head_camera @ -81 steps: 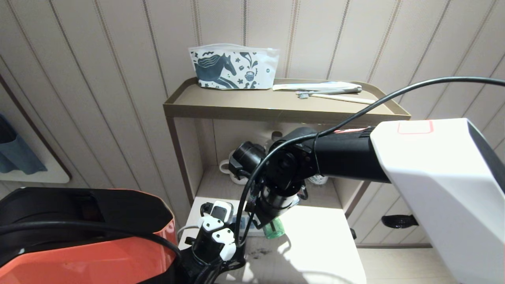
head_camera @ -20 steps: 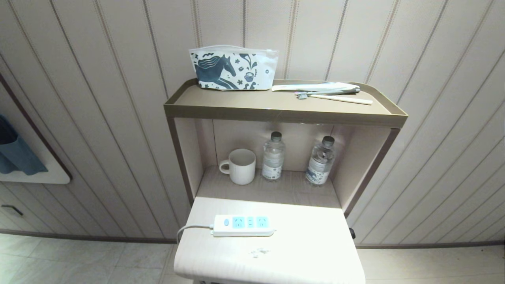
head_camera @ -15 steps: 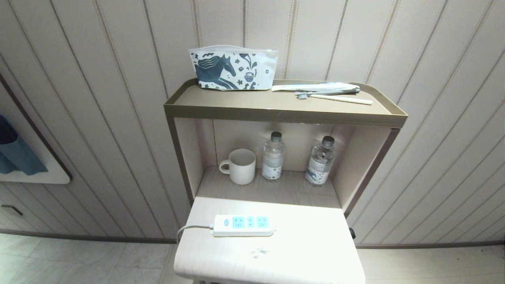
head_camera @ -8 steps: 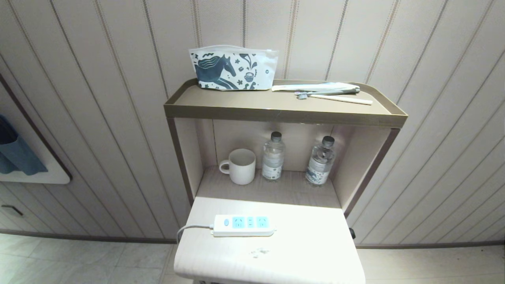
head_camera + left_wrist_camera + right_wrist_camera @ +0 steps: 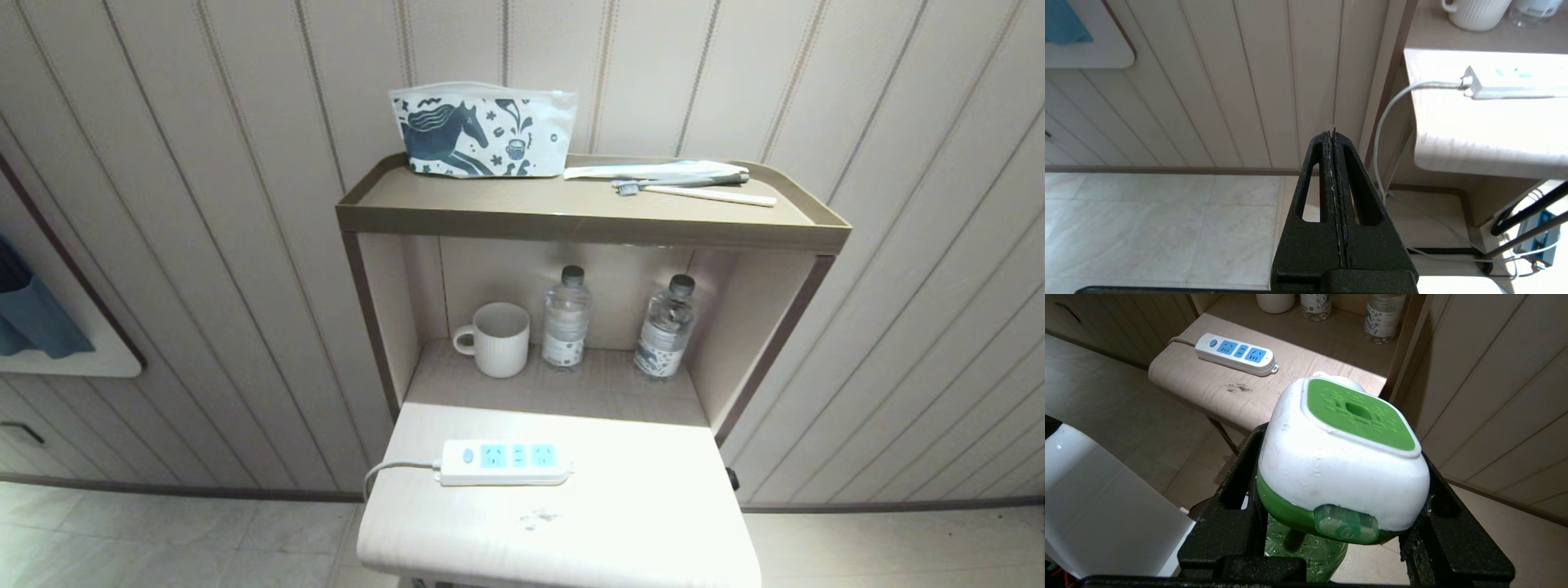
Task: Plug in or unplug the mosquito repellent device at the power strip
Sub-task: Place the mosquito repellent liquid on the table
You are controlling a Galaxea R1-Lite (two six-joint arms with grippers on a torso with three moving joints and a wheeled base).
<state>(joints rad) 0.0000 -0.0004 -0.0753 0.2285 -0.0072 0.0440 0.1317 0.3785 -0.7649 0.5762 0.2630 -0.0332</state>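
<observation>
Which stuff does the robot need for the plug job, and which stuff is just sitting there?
Needed for the job:
mosquito repellent device, clamped in the right gripper
power strip, nothing plugged into it

Just sitting there:
mug
two water bottles
horse-print pouch
toothbrush
left gripper, shut and idle beside the table

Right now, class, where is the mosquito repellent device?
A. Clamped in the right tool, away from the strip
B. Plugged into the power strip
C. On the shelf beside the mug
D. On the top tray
A: the right wrist view shows the mosquito repellent device clamped in the right tool, while the power strip has nothing plugged in.
</observation>
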